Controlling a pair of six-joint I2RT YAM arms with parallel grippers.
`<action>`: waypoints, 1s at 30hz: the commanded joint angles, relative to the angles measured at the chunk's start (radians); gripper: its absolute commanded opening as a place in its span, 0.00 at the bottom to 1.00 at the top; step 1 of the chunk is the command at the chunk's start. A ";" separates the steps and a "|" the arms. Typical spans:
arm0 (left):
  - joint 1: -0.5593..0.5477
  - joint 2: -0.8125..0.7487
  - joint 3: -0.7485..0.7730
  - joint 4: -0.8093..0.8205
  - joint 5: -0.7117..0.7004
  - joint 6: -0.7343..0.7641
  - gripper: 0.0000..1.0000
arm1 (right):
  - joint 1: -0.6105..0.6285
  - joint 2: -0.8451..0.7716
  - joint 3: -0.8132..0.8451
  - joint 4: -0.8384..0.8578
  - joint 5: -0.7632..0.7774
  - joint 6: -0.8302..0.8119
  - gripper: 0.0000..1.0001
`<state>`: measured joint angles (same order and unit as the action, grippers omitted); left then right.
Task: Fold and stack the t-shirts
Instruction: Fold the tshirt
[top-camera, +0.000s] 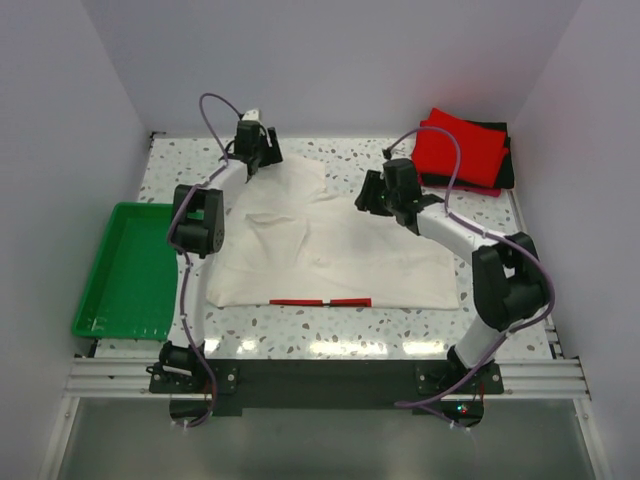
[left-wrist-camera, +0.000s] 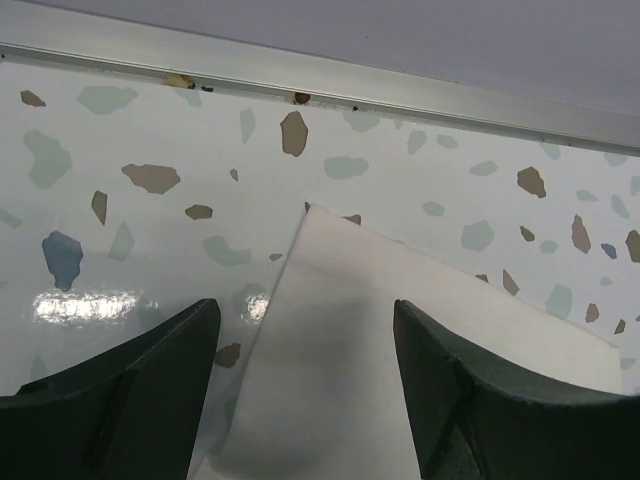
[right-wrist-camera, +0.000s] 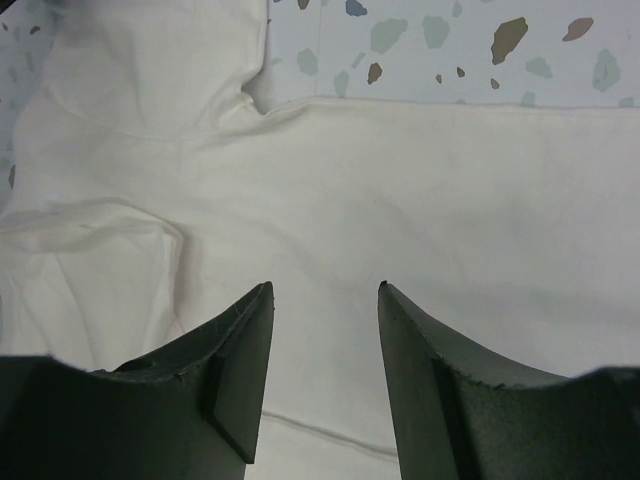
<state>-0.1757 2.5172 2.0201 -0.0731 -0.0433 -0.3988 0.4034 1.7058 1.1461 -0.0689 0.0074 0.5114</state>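
The green tray (top-camera: 125, 270) sits at the worktop's left edge and has no part in this step. Toward the far-left corner, the left gripper (left-wrist-camera: 306, 305) has its jaws spread wide and holds nothing, and they straddle a far corner of the cream-white t-shirt (top-camera: 330, 250). The shirt lies spread across the middle of the worktop, its thin red stripe (top-camera: 320, 302) along the near edge. The right gripper (right-wrist-camera: 325, 290) is over the shirt's far right part, jaws parted with only cloth under them. The folded red t-shirt (top-camera: 460, 150) rests on the black t-shirt (top-camera: 505, 150) in the far-right corner. I judge that the cream shirt's fold is in hand, at the stage of taking hold. The next move calls for both grippers to come down and pinch a single layer at the far edge. They should then carry it toward the near edge together so the fold lands square.
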 joint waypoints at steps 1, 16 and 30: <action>0.013 0.018 0.049 0.105 0.061 0.029 0.75 | -0.011 -0.066 -0.002 0.003 -0.006 -0.016 0.50; 0.010 0.054 0.005 0.180 0.192 0.003 0.37 | -0.110 -0.063 -0.008 -0.015 -0.027 -0.011 0.50; 0.022 -0.026 -0.023 0.312 0.218 -0.009 0.00 | -0.343 -0.037 0.041 -0.170 0.043 -0.016 0.50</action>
<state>-0.1699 2.5664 2.0026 0.1398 0.1551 -0.4042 0.1123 1.6794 1.1435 -0.2012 0.0216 0.5098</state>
